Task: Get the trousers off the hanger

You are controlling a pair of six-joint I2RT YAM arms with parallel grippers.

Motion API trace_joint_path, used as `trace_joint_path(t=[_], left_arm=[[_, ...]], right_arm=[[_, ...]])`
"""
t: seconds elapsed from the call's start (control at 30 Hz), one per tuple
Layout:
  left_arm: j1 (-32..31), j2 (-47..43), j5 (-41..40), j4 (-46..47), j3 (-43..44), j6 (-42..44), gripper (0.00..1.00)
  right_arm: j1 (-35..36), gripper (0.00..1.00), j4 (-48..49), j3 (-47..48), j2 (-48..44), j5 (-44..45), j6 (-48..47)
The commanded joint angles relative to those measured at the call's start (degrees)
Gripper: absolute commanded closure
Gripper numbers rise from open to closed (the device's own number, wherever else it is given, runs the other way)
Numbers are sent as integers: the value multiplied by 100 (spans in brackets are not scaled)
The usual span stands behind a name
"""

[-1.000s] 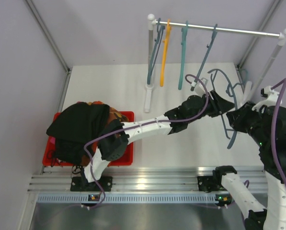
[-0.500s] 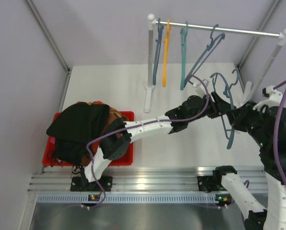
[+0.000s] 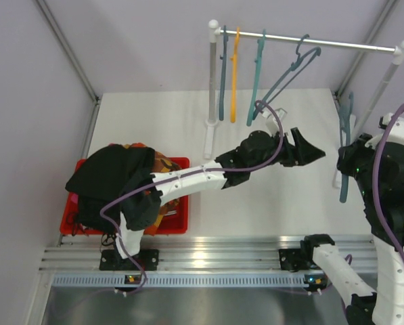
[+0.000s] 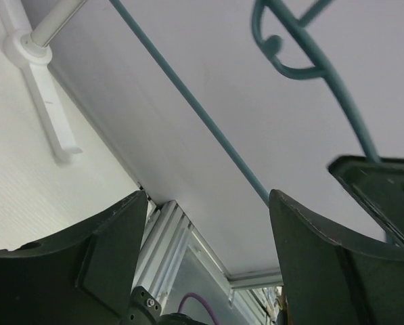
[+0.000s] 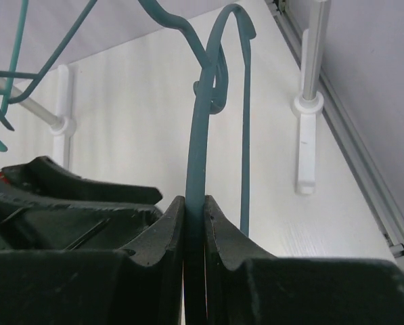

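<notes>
Left hand now spread apart and empty, right hand clamped on teal hanger, pulled away rightward

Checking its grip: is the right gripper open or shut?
Shut: the right gripper clamps the teal hanger, jaws pressed against both sides.

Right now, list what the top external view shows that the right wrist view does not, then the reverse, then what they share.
Only the top external view: the red tray at the table's left, the trousers heaped in it with a black pair uppermost, and the orange hanger hanging on the rail.
Only the right wrist view: the right gripper pinched shut on the teal hanger, with no gap visible between its fingers and the hanger.
Both: that teal hanger and the white table.
</notes>
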Motion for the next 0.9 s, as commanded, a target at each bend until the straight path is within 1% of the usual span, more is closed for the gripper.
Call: trace_joint_path(t=[0.0,0.17,0.3,0.43,0.6,0.77,0.87], left_arm=[[7,-815,65,187,-292,411,22],[7,-1423,109,161,-864,640,22],[-19,-2047,293,12,-1453,912,22],[-46,-2557,276,-418,-1778,1255,21],[-37,-3294,75,-1051,-2095,1782,20],[-37,-4093,-14,-1385,-2682,1968,19],[-37,-4489,-207,-1605,-2964,1994,18]], right_arm=[[61,100,814,172,91,323,-362],[70,100,1640,-83,47,121,-591],[61,100,2334,-22,214,-107,-697],[61,100,2634,206,696,-318,-662],[61,100,2827,549,1207,-319,-574],[61,100,3293,593,1558,-126,-539],[61,100,3346,751,1813,-20,-521]])
